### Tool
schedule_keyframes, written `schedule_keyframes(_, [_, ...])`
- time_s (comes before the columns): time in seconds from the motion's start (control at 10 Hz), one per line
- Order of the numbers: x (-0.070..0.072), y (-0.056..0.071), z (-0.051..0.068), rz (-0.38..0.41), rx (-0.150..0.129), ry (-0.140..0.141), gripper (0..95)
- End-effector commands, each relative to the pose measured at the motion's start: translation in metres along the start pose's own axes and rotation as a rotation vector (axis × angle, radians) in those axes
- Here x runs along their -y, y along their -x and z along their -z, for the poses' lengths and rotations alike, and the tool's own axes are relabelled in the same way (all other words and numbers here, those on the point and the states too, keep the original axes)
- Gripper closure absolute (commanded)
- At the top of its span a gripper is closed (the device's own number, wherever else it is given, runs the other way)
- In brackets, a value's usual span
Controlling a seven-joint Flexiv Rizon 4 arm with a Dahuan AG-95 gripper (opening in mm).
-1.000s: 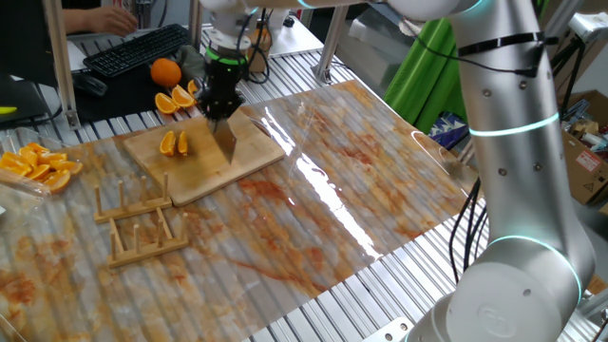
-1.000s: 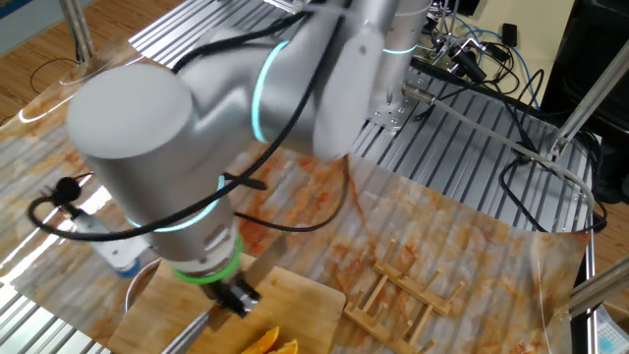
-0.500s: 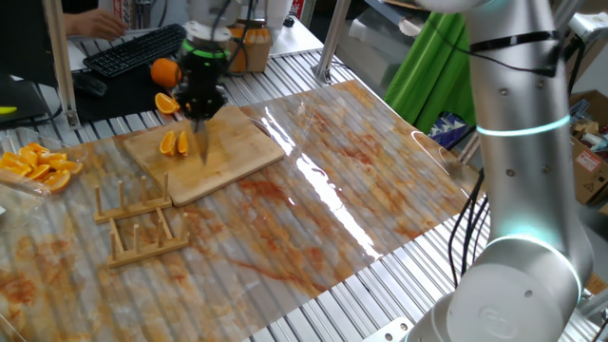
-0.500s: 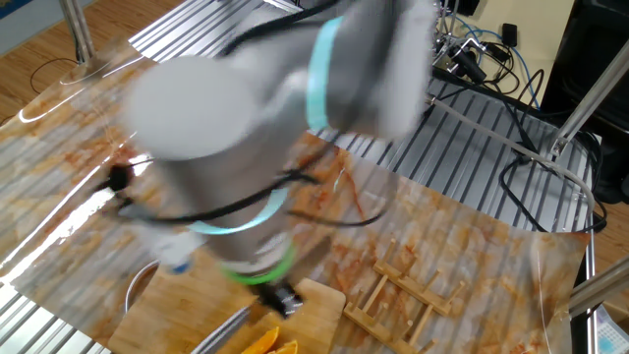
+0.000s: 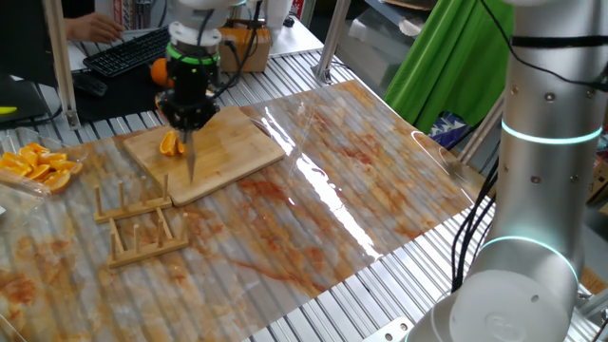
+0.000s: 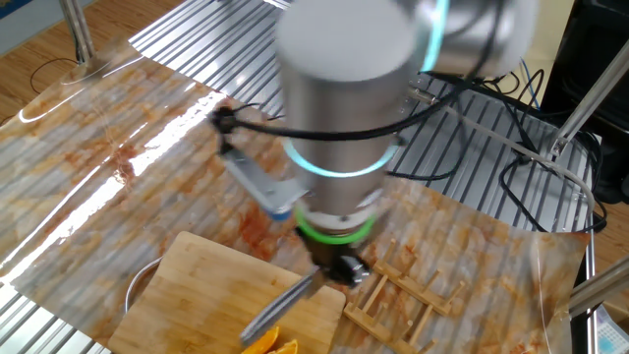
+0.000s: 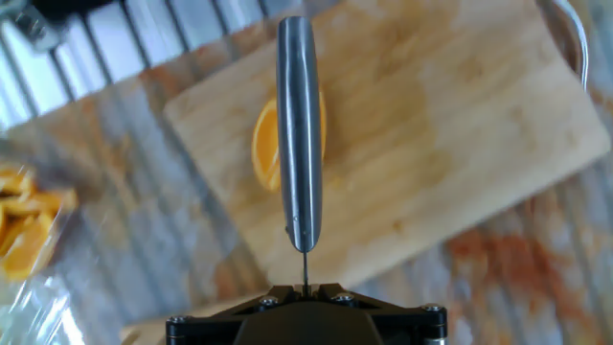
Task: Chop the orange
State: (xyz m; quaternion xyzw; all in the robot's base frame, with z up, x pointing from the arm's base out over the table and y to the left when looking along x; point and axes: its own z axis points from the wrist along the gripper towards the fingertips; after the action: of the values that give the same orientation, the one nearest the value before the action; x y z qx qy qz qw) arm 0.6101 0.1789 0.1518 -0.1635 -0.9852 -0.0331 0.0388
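The orange [image 5: 170, 144] is a small wedge lying on the left part of the bamboo board [image 5: 233, 150]. My gripper [image 5: 188, 119] hangs just above it, shut on a knife [image 5: 190, 157] held about level above the board. In the hand view the knife [image 7: 300, 134] runs straight over the orange [image 7: 266, 149] and covers its middle, with the gripper [image 7: 305, 287] at the bottom edge. The other fixed view shows the knife [image 6: 280, 300] slanting over the board [image 6: 206, 285] to the orange [image 6: 270, 344] at the bottom edge. Whether the blade touches the fruit cannot be told.
A wooden rack [image 5: 138, 223] stands in front of the board, close to its near corner. A heap of orange slices [image 5: 38, 163] lies at the far left. A whole orange [image 5: 163, 68] and a keyboard [image 5: 133, 47] sit behind the board.
The arm has swung left across the board, carrying the knife from the board's middle to over the orange wedge. The gripper stays shut on the knife.
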Motion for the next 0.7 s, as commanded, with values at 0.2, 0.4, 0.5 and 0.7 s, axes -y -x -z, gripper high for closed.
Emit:
schedule_keyframes(0.2, [0.001,-0.010,-0.012,0.004,0.029,0.014,95.0])
schedule_keyframes(0.4, [0.001,-0.014,-0.018,0.001,0.029,0.016,95.0])
schedule_keyframes(0.5, [0.000,-0.015,-0.020,0.002,0.030,0.015,95.0])
schedule_keyframes(0.7, [0.000,-0.015,-0.022,0.008,0.027,0.006,95.0])
